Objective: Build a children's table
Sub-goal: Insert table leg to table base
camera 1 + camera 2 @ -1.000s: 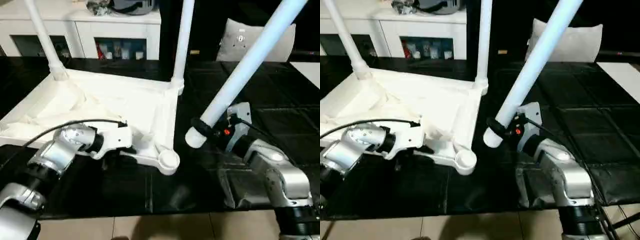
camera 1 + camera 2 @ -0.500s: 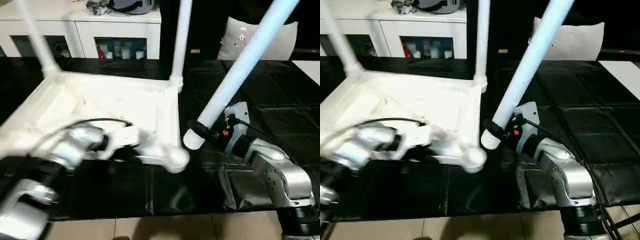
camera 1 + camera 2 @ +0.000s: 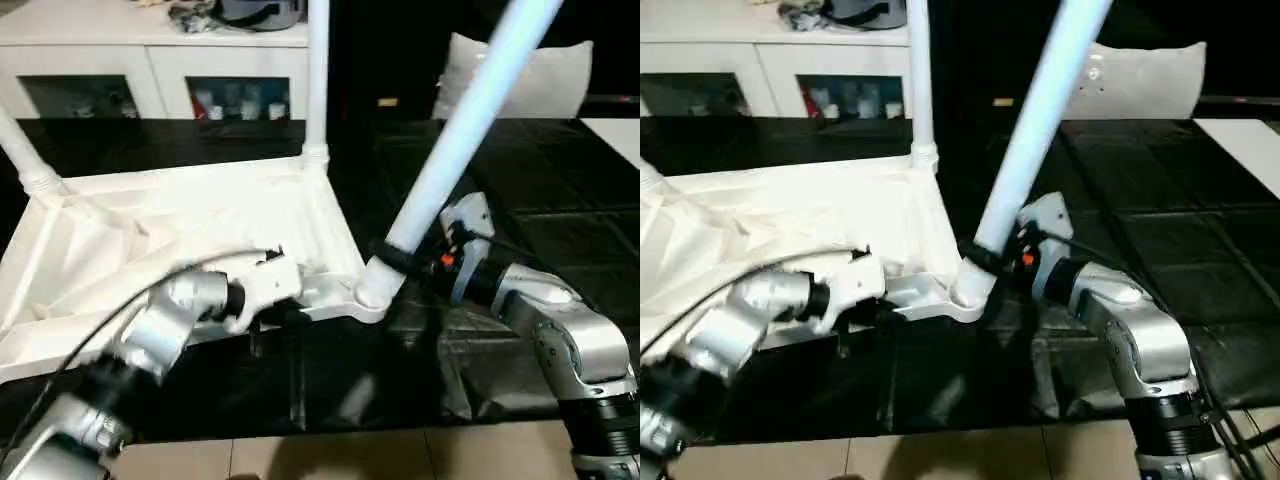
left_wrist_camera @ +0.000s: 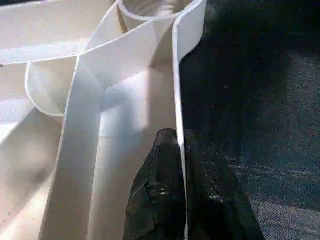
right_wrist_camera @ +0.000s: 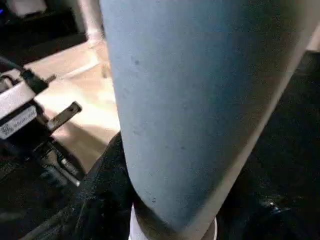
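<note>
Since a second ago I've swung the upturned table top (image 3: 170,215) round, bringing its near corner socket (image 3: 366,296) under the leg (image 3: 455,130) I carry. My left pincer (image 4: 178,150) is pinched on the top's near rim wall; my right pincer (image 3: 398,256) clamps the tilted leg just above its thick end, which now sits at the socket's mouth. The top lies on the black desk (image 3: 560,230) toward its left, with two legs already standing at its far corners. This is the third leg going in; next I judge it needs tipping upright and pressing down while my left holds the top firm.
</note>
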Robot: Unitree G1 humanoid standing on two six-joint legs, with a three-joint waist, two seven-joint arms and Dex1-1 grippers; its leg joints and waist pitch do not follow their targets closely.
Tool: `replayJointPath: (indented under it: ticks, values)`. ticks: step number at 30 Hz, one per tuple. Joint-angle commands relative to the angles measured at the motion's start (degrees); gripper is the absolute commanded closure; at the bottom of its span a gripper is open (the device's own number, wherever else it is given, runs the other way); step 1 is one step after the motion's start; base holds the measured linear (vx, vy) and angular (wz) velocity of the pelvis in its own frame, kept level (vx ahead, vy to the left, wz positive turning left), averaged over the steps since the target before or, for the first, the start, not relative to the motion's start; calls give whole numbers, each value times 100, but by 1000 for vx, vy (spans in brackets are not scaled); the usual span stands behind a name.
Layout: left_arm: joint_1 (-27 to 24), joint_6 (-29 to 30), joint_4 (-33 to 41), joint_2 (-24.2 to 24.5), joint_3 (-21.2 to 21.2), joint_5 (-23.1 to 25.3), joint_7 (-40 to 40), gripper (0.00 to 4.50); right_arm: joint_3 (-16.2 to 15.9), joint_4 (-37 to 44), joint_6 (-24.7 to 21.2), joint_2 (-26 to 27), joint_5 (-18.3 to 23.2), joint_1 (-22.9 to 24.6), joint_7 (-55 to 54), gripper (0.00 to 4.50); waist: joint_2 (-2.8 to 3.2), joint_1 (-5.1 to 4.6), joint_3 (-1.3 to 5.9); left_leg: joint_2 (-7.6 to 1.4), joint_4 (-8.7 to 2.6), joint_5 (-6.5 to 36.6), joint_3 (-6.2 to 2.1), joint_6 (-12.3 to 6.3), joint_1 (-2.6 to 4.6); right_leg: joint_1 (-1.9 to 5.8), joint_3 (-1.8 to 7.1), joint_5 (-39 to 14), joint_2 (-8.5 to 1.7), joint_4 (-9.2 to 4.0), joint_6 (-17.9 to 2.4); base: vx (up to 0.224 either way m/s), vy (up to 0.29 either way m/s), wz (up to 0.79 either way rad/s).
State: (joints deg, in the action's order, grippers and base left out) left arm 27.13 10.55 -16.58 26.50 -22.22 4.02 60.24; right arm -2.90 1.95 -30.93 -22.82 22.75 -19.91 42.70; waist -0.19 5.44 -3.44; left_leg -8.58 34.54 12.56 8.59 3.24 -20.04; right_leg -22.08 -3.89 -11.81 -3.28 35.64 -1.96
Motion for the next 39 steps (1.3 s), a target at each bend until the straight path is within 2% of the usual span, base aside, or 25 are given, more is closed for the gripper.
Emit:
replayJointPath:
  ticks: [1, 3, 6, 8, 12, 16, 18, 19, 21, 22, 25, 26, 29, 34, 39]
  values:
    - [-52, -216, -7, -133, -29, -35, -188, 450, -43, 2, -9, -58, 5, -67, 103, 264, -67, 25, 371, -458, -404, 281, -99, -356, -7, 297, 359, -769, -600, -415, -1143, 0, 0, 0]
    - [-40, -31, -84, -227, 17, -105, -140, 405, -83, -20, -39, -69, 17, -68, 189, 264, -78, 41, 365, -454, -408, 281, -93, -369, -12, 295, 358, -762, -605, -407, -1146, 0, 0, 0]
    - [-21, -59, -183, -249, 50, -94, -152, 405, -142, -67, -13, -83, -22, -71, 246, 264, -62, 59, 359, -447, -408, 357, -90, -343, -4, 284, 357, -928, -614, -432, -1115, 0, 0, 0]
    - [8, -176, -301, -243, 52, -76, -159, 367, -145, -106, 10, -81, -39, -94, 250, 264, -69, 74, 355, -449, -412, 413, -92, -318, -11, 290, 362, -1022, -617, -443, -1076, 0, 0, 0]
    - [79, -167, -462, -234, 26, -162, 104, 361, -147, -155, 22, -87, -43, -129, 268, 264, -66, 99, 348, -446, -427, 464, -98, -276, -3, 276, 366, -1209, -618, -464, -958, 0, 0, 0]
    - [149, -200, -606, -237, 10, -111, 155, 360, -133, -145, -5, -87, -38, -127, 267, 264, -63, 95, 357, -452, -427, 431, -105, -257, -6, 282, 363, -1077, -618, -444, -965, 0, 0, 0]
    - [199, -263, -742, -262, 26, -99, 170, 360, -117, -139, -19, -92, -22, -122, 243, 264, -58, 102, 355, -447, -424, 439, -101, -260, -7, 283, 366, -1090, -625, -456, -978, 0, 0, 0]
    - [232, -301, -819, -282, 39, -126, 206, 360, -111, -142, -23, -97, -21, -122, 230, 264, -29, 106, 355, -441, -420, 445, -100, -256, -7, 278, 367, -1102, -619, -459, -975, 0, 0, 0]
    - [266, -341, -899, -304, 48, -168, 237, 360, -94, -153, -22, -91, -25, -125, 200, 264, -45, 105, 351, -450, -431, 526, -102, -227, 2, 279, 366, -1186, -625, -470, -973, 0, 0, 0]
    - [291, -403, -965, -323, 54, -188, 243, 390, -83, -160, -22, -85, -25, -127, 184, 264, -47, 104, 349, -455, -435, 564, -104, -209, 4, 278, 368, -1224, -627, -472, -970, 0, 0, 0]
    - [401, -635, -1216, -386, 53, -168, 251, 398, -90, -191, -35, -91, -33, -148, 188, 264, -56, 110, 345, -444, -436, 617, -99, -207, 8, 273, 367, -1407, -627, -500, -904, 0, 0, 0]
    - [436, -687, -1275, -390, 38, -153, 291, 418, -96, -195, -48, -96, -34, -154, 195, 264, -55, 117, 344, -449, -437, 655, -97, -198, 19, 263, 369, -1485, -633, -511, -900, 0, 0, 0]
    - [512, -777, -1397, -395, 16, -110, 335, 440, -110, -196, -59, -110, -38, -155, 208, 264, -54, 116, 343, -457, -449, 682, -109, -169, 1, 269, 366, -1570, -639, -514, -855, 0, 0, 0]
    - [644, -1090, -1654, -373, -69, 14, 397, 450, -129, -186, -71, -130, -41, -142, 218, 264, -51, 125, 350, -452, -441, 612, -104, -188, 3, 267, 369, -1410, -641, -503, -874, 0, 0, 0]
    - [712, -1346, -1835, -329, -184, 206, 392, 450, -142, -200, -55, -133, -49, -139, 226, 264, -53, 126, 345, -463, -452, 675, -109, -163, 3, 264, 368, -1499, -646, -506, -871, 0, 0, 0]
